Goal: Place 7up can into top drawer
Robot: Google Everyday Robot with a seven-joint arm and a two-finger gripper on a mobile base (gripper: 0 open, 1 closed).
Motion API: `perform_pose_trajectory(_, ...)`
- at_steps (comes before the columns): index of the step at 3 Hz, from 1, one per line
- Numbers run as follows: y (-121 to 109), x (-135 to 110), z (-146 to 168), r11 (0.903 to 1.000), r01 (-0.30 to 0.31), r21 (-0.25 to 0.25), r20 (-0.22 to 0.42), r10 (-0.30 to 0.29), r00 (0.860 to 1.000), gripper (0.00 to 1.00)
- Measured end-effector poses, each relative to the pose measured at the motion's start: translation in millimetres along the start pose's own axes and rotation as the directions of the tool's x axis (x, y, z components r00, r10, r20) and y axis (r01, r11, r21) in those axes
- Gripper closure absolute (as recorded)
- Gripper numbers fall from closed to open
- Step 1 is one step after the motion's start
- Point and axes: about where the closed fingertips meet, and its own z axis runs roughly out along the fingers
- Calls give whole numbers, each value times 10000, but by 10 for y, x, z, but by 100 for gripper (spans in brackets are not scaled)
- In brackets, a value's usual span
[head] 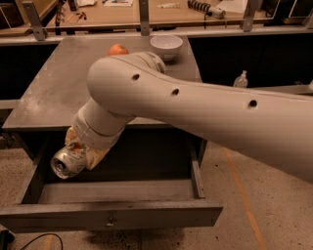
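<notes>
My gripper [78, 154] hangs below the table's front edge, over the left part of the open top drawer [112, 215]. It is shut on the 7up can [67, 163], which lies tilted with its silver top facing the camera. The can is held above the drawer's inside, not touching the floor of it. The drawer is pulled out wide, its grey front panel and small knob [109, 224] nearest the camera. My large white arm [195, 112] crosses the view and hides the middle of the table.
On the grey table [54, 93] stand a white bowl [166, 46] and an orange fruit [117, 49] at the back. A clear bottle [240, 79] stands on the right behind the table. A wooden bench [146, 14] with tools runs along the back.
</notes>
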Motion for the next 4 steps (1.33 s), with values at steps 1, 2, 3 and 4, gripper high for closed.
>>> perform_pose_trajectory(1, 309, 76, 285, 9853, -1660, 412, 315, 1648, 9858, 100)
perform_pose_trajectory(2, 402, 304, 453, 9775, -2062, 436, 161, 2057, 9785, 84)
perform_pose_trajectory(3, 383, 537, 518, 9881, -1540, -9, -380, 1539, 9874, 61)
perform_pose_trajectory(4, 379, 720, 556, 9899, -1313, -534, -740, 1272, 9891, 38)
